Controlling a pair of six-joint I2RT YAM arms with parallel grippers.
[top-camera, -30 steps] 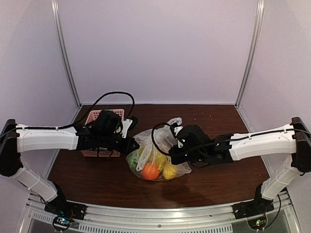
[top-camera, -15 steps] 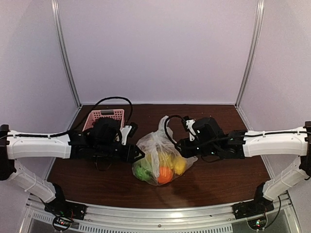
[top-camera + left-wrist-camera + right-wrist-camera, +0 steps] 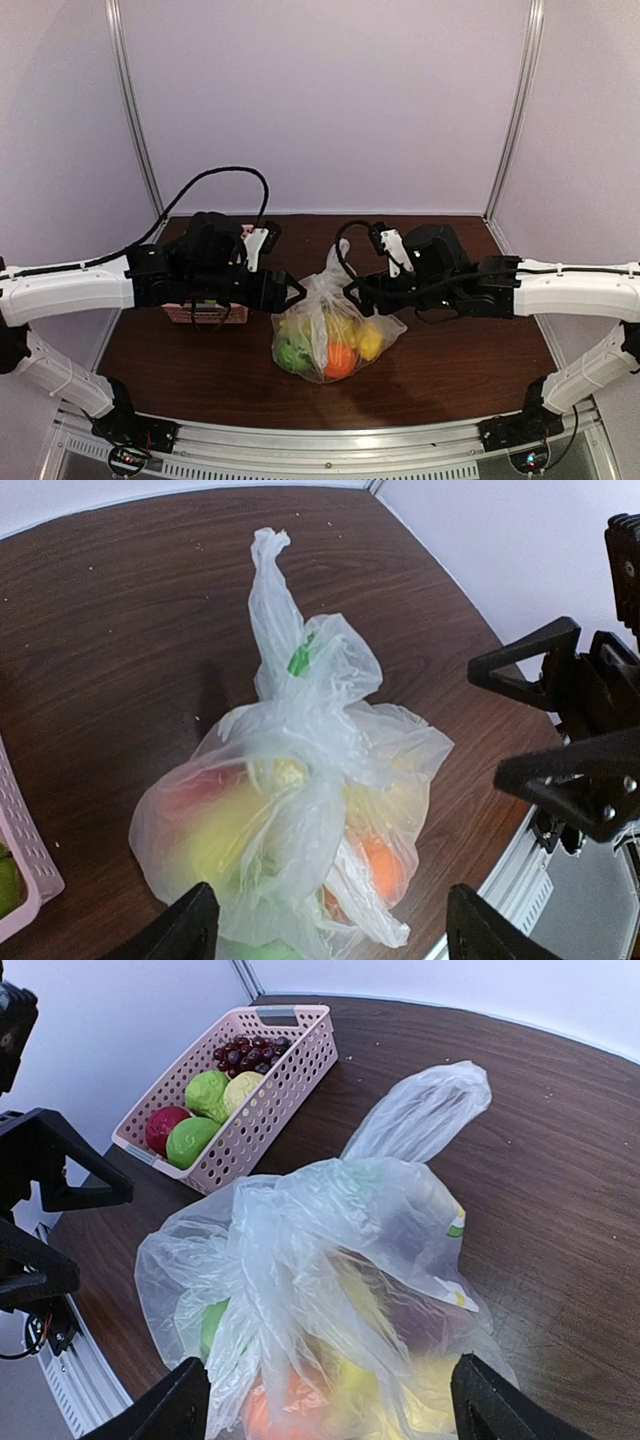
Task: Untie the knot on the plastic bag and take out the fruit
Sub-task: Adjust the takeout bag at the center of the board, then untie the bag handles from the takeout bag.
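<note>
1. Fruit [image 3: 340,360] in a clear plastic bag [image 3: 322,300] sits at the middle of the dark wooden table [image 3: 450,370], between the two arms, with a loose tail of film [image 3: 268,580] standing up from its top.
2. The left gripper [image 3: 290,297] hangs just beside the bag's left shoulder, fingers spread wide and holding nothing. The right gripper [image 3: 355,292] is spread the same way on the opposite side, also clear of the film.
3. The knot [image 3: 300,695] appears as a tight gather of film just below the tail and above the fruit. Its wraps are too crumpled to trace.
4. The film looks thin, soft and crinkly, and probably slick. It should collapse and stretch under a pinch, so a grip on bunched, doubled film seems safer than one on a single layer. A hard tug could tear it or tighten the knot.
5. The best holds appear to be the free tail above the knot for one gripper and the bunched neck below it for the other.
6. An orange piece, a green piece [image 3: 292,352] and a yellow piece [image 3: 368,342] weigh the bag low. That should anchor it, though round fruit may roll if the neck is dragged sideways.
7. A pink slotted basket [image 3: 285,1085] holding grapes [image 3: 250,1052] stands apart, on the left arm's side.
</note>
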